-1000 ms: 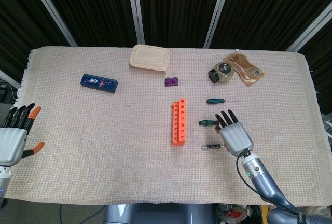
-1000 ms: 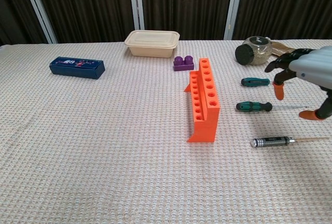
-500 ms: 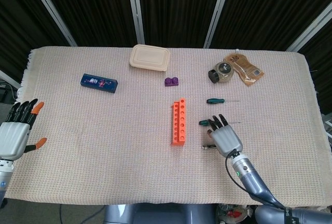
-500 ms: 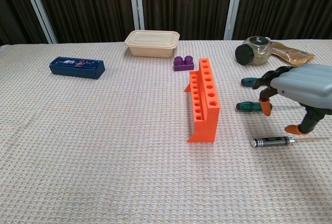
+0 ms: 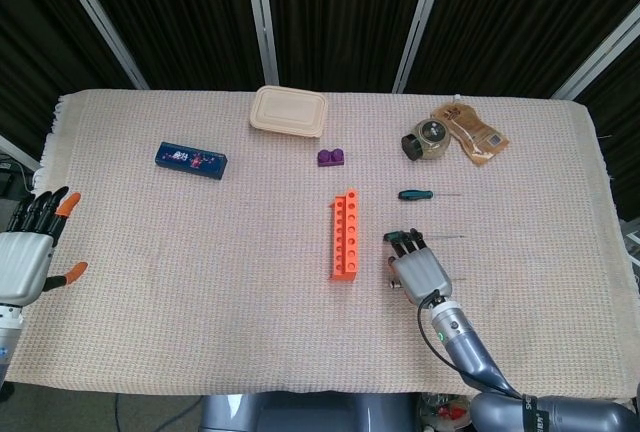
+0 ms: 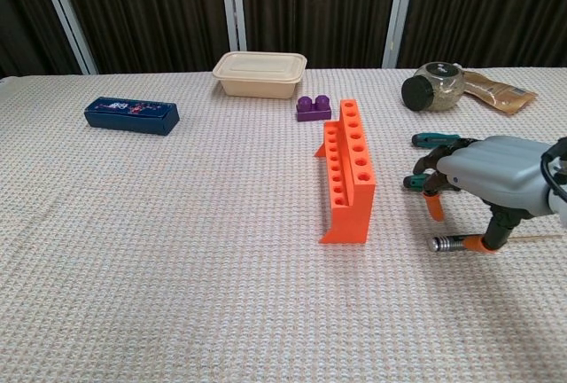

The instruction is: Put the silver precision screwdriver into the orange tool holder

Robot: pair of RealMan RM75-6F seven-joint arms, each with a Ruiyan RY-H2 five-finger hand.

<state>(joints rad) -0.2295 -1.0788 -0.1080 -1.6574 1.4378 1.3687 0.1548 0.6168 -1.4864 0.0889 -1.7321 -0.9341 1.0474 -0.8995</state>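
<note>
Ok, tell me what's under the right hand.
Under the right hand lies the silver precision screwdriver; only its butt end and thin tip show, the middle is covered. The nearer green-handled screwdriver is also mostly covered. The fingers do not grip anything yet.

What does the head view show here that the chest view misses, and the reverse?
Only the head view shows the left hand, open beside the cloth's left edge. Only the chest view shows the silver precision screwdriver clearly, an orange fingertip touching its handle. Both show the right hand over it, and the orange tool holder.
</note>
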